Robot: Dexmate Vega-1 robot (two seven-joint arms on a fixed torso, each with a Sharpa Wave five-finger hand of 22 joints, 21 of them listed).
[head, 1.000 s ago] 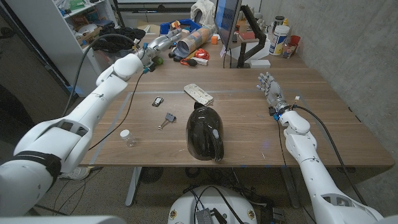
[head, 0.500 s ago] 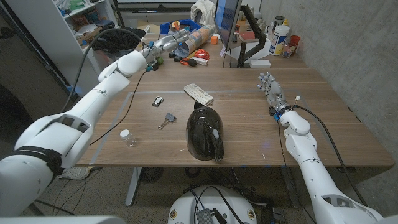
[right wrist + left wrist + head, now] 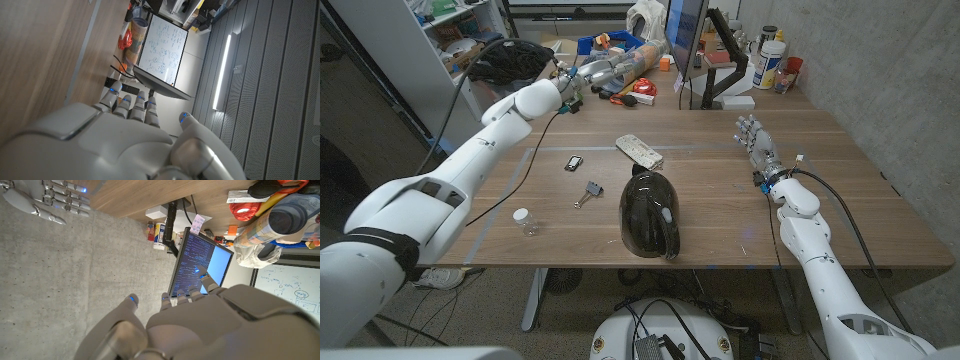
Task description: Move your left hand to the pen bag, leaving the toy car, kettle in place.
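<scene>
A glossy black kettle lies at the table's middle near the front edge. My left hand (image 3: 592,70) (image 3: 215,320) is stretched far from it, fingers straight and holding nothing, over the clutter at the table's back. A small dark item, perhaps the toy car (image 3: 575,162), sits left of centre. A large patterned tube lies in that clutter. My right hand (image 3: 755,145) (image 3: 125,140) stands upright at the right, fingers apart and empty.
A white remote-like bar (image 3: 639,151) lies just behind the kettle. A binder clip (image 3: 588,192) and a small white-capped jar (image 3: 525,221) sit front left. A monitor (image 3: 682,40) on a stand and bottles (image 3: 770,65) stand at the back.
My left arm has swung to the right along the table's back edge, carrying the hand further over the clutter. The right hand and the table's objects have not moved.
</scene>
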